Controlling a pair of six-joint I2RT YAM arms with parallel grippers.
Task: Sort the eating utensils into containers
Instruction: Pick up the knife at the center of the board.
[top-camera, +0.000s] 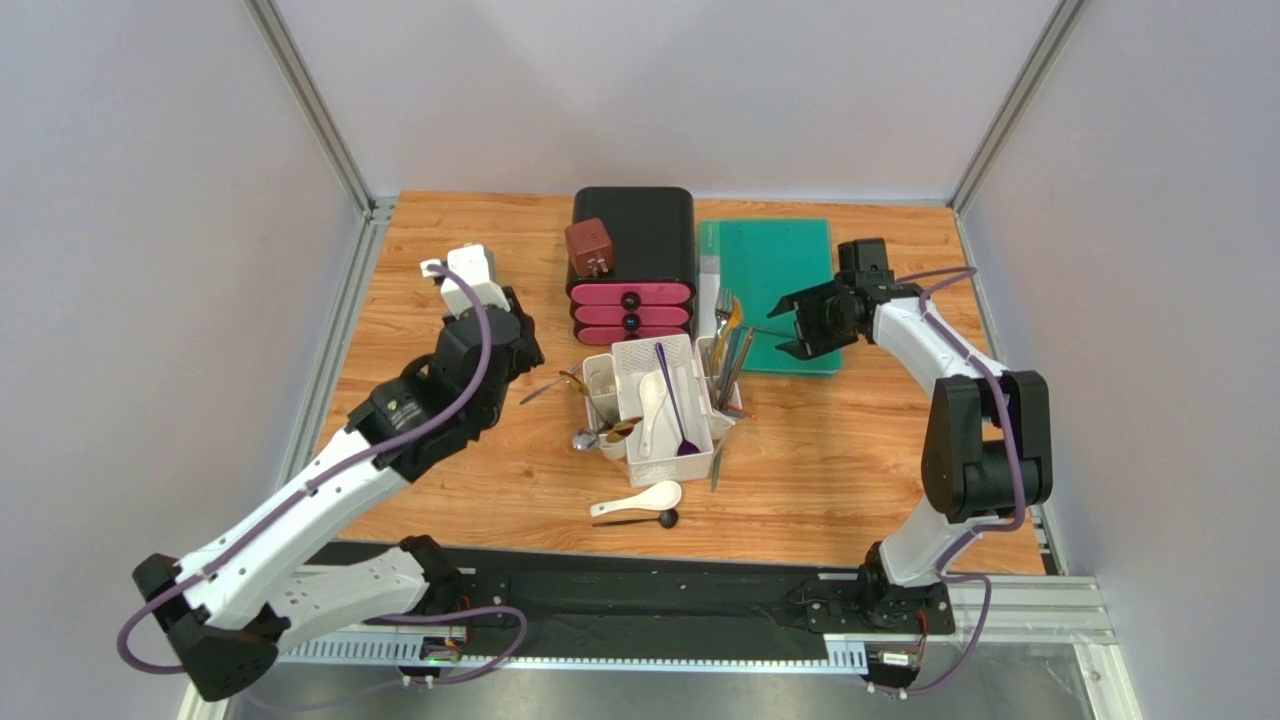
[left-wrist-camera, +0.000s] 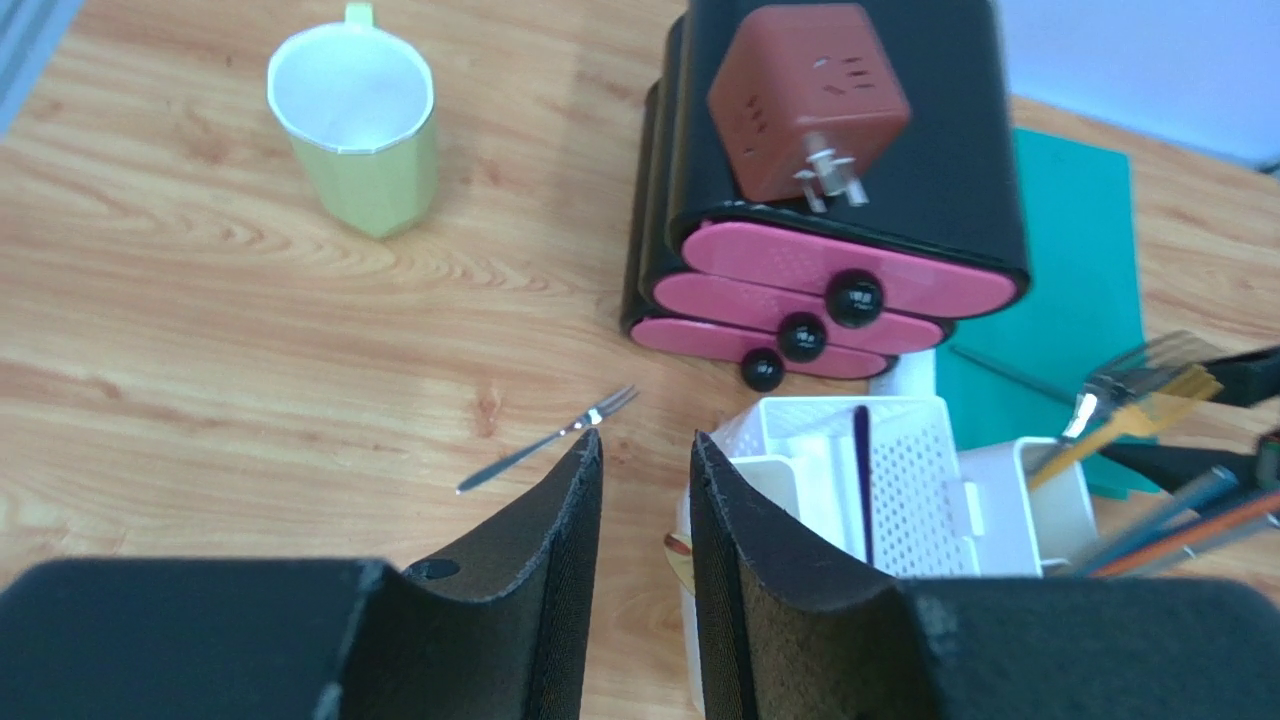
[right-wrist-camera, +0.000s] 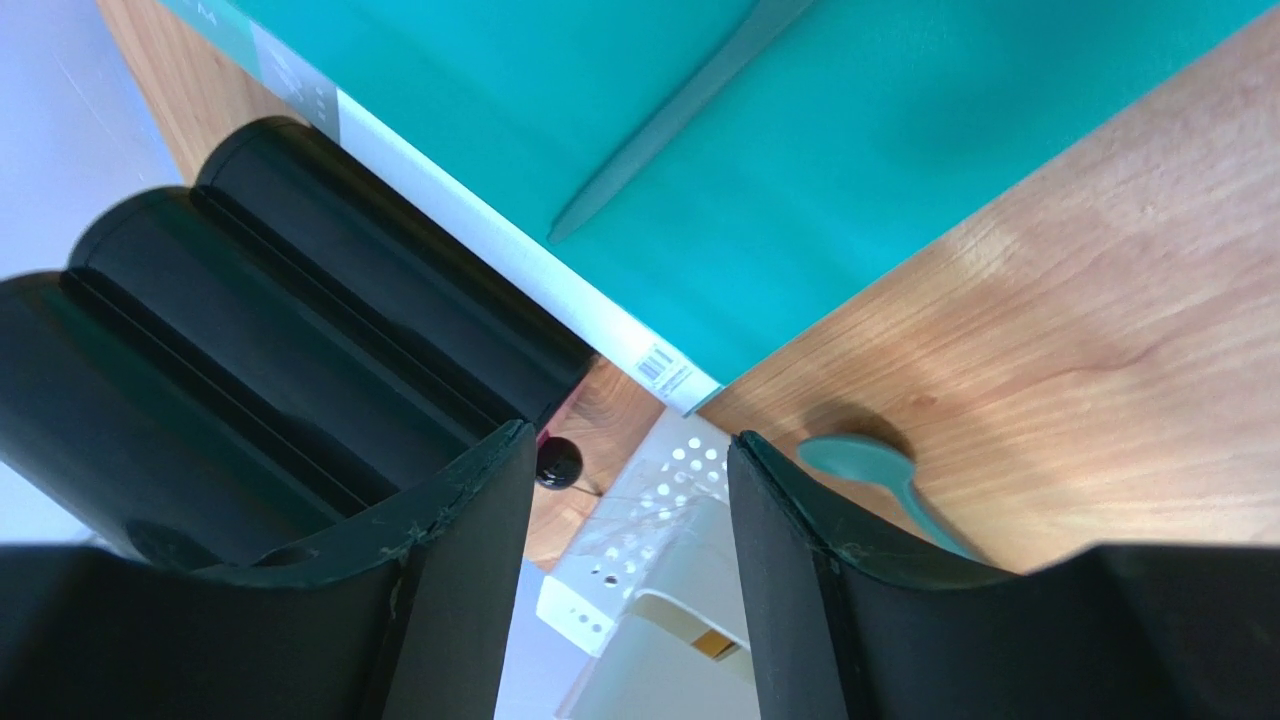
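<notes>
Left wrist view: the left gripper (left-wrist-camera: 646, 443) hangs parted and empty, its fingers (left-wrist-camera: 541, 555) hiding part of the caddy (left-wrist-camera: 917, 480); the right gripper (right-wrist-camera: 631, 435), also parted, holds nothing.

We see a wooden bench (top-camera: 842, 495) with warm orange grain, closed in by plain pale grey walls (top-camera: 135, 225) on three sides. Slim metal posts (top-camera: 311, 105) rise at the back corners. A black strip (top-camera: 661, 593) lines the near edge. The light is soft and even.
</notes>
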